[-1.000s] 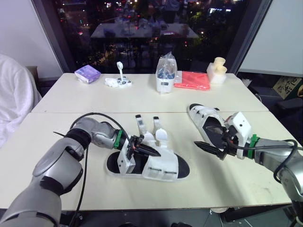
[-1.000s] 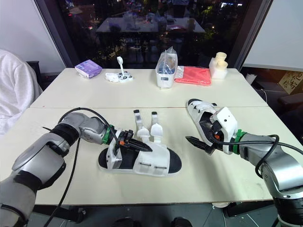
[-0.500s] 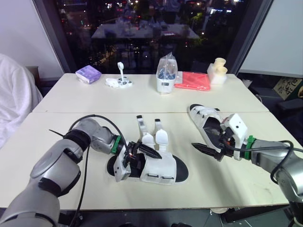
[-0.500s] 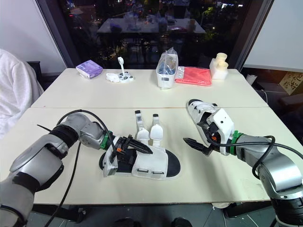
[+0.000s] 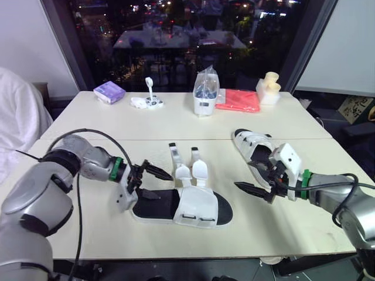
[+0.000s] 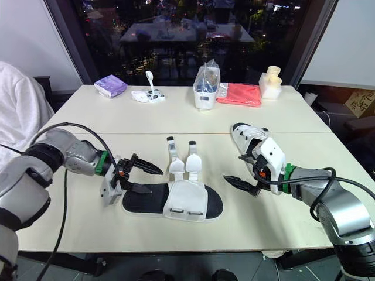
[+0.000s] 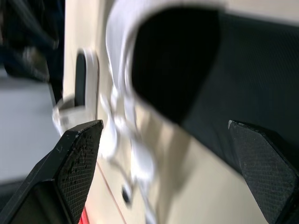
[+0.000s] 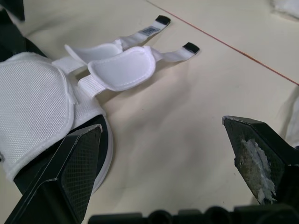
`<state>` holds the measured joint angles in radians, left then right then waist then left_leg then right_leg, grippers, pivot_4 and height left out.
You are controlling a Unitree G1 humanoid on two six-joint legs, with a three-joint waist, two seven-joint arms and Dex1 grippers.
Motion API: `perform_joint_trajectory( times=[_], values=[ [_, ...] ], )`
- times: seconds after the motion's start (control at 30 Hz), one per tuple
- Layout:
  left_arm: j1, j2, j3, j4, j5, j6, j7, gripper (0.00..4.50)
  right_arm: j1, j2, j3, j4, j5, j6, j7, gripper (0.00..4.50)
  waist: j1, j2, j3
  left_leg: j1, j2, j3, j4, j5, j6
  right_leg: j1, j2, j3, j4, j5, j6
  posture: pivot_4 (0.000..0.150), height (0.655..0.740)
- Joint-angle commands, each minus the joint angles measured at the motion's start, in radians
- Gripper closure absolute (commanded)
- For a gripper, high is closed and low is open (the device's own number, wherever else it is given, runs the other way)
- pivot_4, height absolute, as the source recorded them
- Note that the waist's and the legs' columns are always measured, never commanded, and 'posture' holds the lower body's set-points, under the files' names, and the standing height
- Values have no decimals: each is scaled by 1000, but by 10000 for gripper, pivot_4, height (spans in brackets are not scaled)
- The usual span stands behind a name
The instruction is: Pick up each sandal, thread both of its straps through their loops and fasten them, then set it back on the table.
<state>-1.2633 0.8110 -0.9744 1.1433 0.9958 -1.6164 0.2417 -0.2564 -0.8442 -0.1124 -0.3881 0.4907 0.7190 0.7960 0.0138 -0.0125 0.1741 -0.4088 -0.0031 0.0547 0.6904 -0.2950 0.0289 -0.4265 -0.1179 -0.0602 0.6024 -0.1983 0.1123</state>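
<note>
A white sandal with a black sole lies flat on the near table. Its two unfastened straps are spread away from it toward the back. My left gripper is open at the sandal's heel end, just to its left, with nothing held; in the left wrist view the black insole lies ahead between the spread fingers. The second white sandal rests at the right. My right gripper hovers open and empty between the two sandals; in its wrist view the straps lie ahead.
On the far table stand a purple packet, a small white item, a clear bag over a white container, a red cloth and a cream object. A white garment is at the left edge.
My left gripper opened, let go of the sandal and drew back to the left. The sandal now lies flat. My right gripper drifted slightly left toward it.
</note>
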Motion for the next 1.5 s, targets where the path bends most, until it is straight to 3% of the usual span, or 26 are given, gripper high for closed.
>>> perform_joint_trajectory(
  times=[0.03, 0.13, 0.2, 0.23, 0.3, 0.43, 0.5, 0.53, 0.8, 1.2, 1.37, 1.43, 1.5],
  values=[
    [-25, -47, 160, 320, -200, 2, -287, 234, -27, -20, 11, 12, -24, -47, 32, 0, -1, 0, 0, 0, 0, 0, 1, 0, 0, 0, 0, 0, 0, 0, 0, 1500, 7400],
    [-114, -134, 564, 721, -194, 30, -756, 234, -26, -34, 22, 26, -34, -67, 69, 0, 0, -1, 0, -2, -1, 4, 6, -1, 2, 0, 0, -2, 1, 0, 0, 1500, 7400],
    [-179, -140, 923, 895, -311, 274, -1238, 234, -17, -43, 21, 33, -39, -87, 97, 0, 0, -1, 0, -3, 0, 4, 8, -2, 3, 0, 0, -4, 1, 0, 0, 1500, 7400],
    [-197, -135, 1086, 932, -393, 439, -1463, 0, -11, -47, 18, 36, -40, -96, 110, 5218, -1, -1, 0, -3, -1, 5, 8, -2, 3, 0, 0, -4, 1, 0, 0, 1500, 7400],
    [-213, -121, 1249, 951, -484, 658, -1706, 0, -6, -51, 17, 42, -48, -116, 122, 12630, -2, -1, 0, -3, 0, 5, 8, -2, 4, 0, -1, -4, 1, 0, 0, 1500, 7400],
    [-206, -109, 1370, 951, -570, 871, -1836, 0, -11, -36, 36, 62, -96, -176, 107, 33431, -6, -1, 0, -3, 0, 2, 8, -2, 3, -1, -1, -4, 8, 0, 0, 1500, 7400],
    [-206, -114, 1404, 951, -583, 982, -1856, 0, 6, -29, 36, 43, -88, -186, 117, 43925, -9, -1, 0, -3, 0, 1, 8, -2, 3, -2, -1, -4, 10, 0, 0, 1500, 7400],
    [-206, -118, 1417, 951, -580, 1016, -1856, 0, 16, -29, 32, 36, -85, -192, 123, 44588, -10, -1, 0, -2, 0, 1, 8, -2, 3, -2, -1, -4, 10, 0, 0, 1500, 7400],
    [-163, -172, 1498, 951, -586, 1225, -1851, 0, 142, -33, 72, 0, -132, -300, 166, 44588, -5, -1, 0, -1, 0, 1, 9, -2, 3, -1, -1, -4, 10, -1, 1, 1500, 7400],
    [-208, -222, 1539, 951, -760, 1527, -1639, 0, 137, -6, 136, 28, -184, -386, 195, 44588, -5, -1, 0, -1, 0, 0, 9, -2, 3, -1, -1, -4, 11, -1, 1, 1500, 7400],
    [-216, -227, 1554, 951, -853, 1513, -1458, 0, 118, 23, 182, 31, -212, -415, 201, 44588, -5, -1, 0, 0, 0, -1, 9, -2, 3, -1, -1, -4, 11, -1, 1, 1500, 7400],
    [-225, -230, 1563, 951, -922, 1409, -1283, 0, 98, 39, 206, 16, -217, -398, 192, 44588, -5, -1, 1, 0, 0, 0, 9, -2, 3, -1, -1, -4, 11, -1, 1, 1500, 7400],
    [-191, -284, 1564, 834, -994, 1289, -1044, 0, 75, 50, 225, 12, -224, -393, 189, 44588, -4, -2, 1, 0, 1, -1, 9, -2, 2, -1, -1, -4, 11, -1, 1, 1500, 7400]
  ],
)
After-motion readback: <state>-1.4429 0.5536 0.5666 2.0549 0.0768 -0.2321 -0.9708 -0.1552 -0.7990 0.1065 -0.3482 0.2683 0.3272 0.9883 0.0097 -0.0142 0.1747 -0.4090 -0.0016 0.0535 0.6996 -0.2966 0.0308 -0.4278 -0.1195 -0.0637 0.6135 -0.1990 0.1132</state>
